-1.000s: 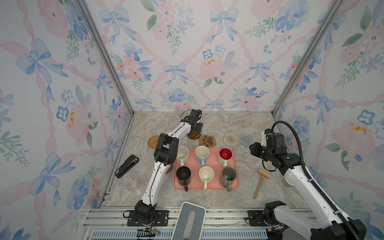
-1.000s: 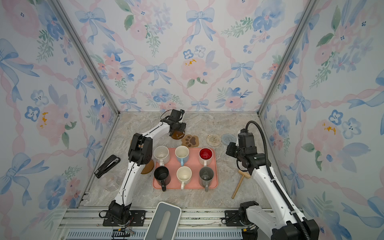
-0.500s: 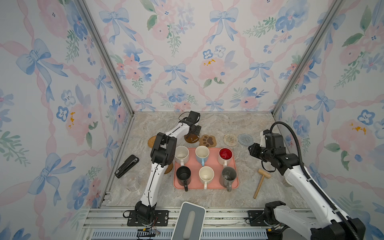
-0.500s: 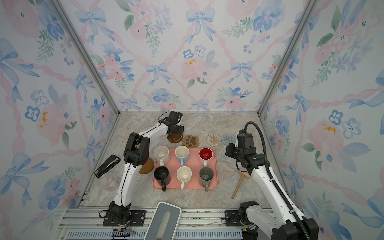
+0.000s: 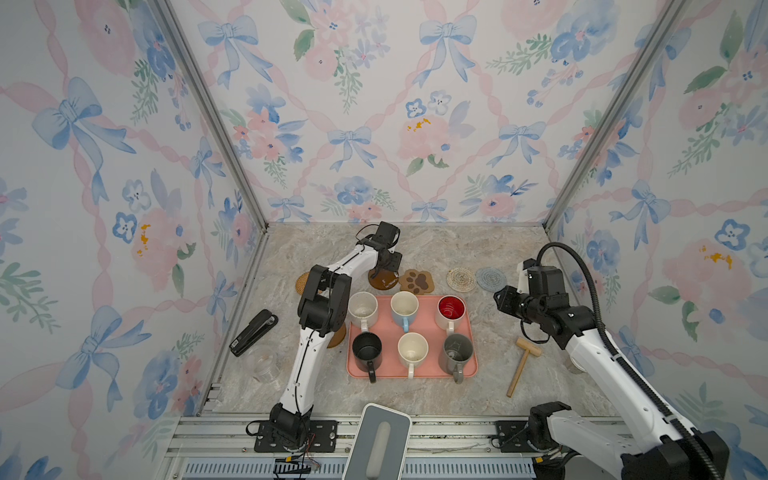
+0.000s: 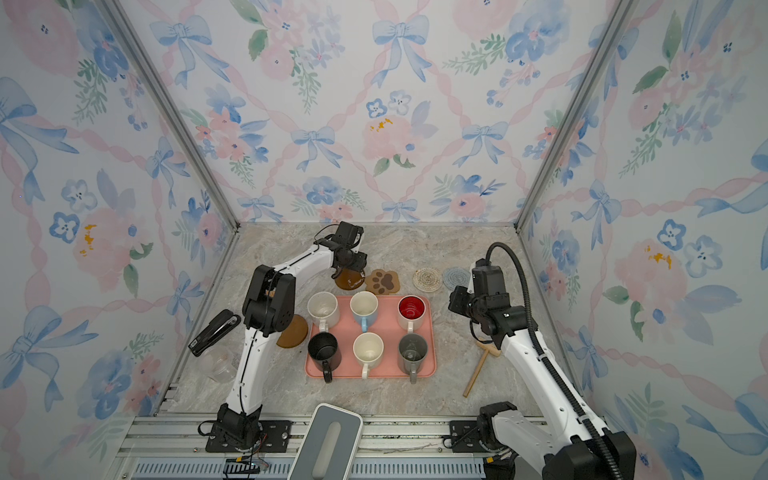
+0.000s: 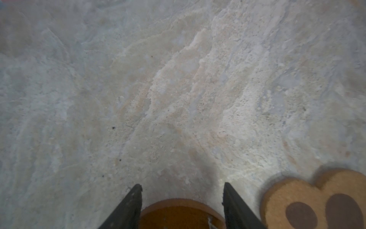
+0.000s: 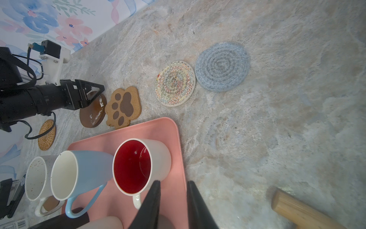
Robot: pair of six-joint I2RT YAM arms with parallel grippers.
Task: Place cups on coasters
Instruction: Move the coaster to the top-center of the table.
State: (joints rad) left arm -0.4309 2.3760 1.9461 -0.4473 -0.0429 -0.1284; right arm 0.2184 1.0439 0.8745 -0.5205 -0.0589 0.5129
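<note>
Six cups stand on the pink tray (image 5: 472, 360): speckled cream (image 5: 363, 309), light blue (image 5: 404, 307), red-inside (image 5: 451, 309), black (image 5: 366, 347), cream (image 5: 412, 349), grey (image 5: 456, 349). Behind the tray lie the coasters: rattan (image 5: 302, 282), brown round (image 5: 384, 283), paw-print (image 5: 417, 281), cream woven (image 5: 461, 279) and blue woven (image 5: 491, 278). A second brown round (image 6: 293, 332) lies by the left arm. My left gripper (image 7: 182, 185) is open low over the brown round coaster (image 7: 178, 214), fingers straddling its far rim. My right gripper (image 8: 173, 182) hovers narrowly open and empty over the tray's edge, beside the red-inside cup (image 8: 136, 164).
A black stapler (image 5: 253, 332) and a clear plastic cup (image 5: 264, 361) sit by the left wall. A wooden mallet (image 5: 521, 363) lies right of the tray. The back wall is close behind the coasters.
My left gripper has shifted slightly left and toward the tray, and the brown round coaster under it seems to have slid along. The right arm has barely moved.
</note>
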